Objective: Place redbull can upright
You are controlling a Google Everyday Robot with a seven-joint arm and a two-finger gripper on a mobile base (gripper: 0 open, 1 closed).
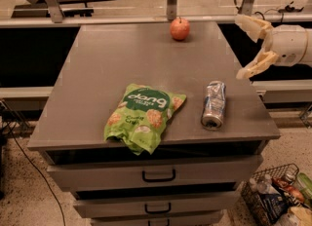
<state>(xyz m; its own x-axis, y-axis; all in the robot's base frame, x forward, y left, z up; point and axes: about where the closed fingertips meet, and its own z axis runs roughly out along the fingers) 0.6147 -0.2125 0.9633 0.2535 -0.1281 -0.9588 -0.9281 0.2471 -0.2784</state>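
Observation:
The redbull can (214, 104) lies on its side on the grey table top (122, 69), near the front right, its open end toward the front edge. My gripper (251, 46) is to the right of the table, above its right edge, up and to the right of the can and apart from it. Its two pale fingers (256, 64) are spread wide and hold nothing.
A green snack bag (143, 116) lies at the front middle, left of the can. A red apple (180, 28) sits at the back. Drawers (158, 175) are below the top. A wire basket (279, 201) of items stands on the floor at the lower right.

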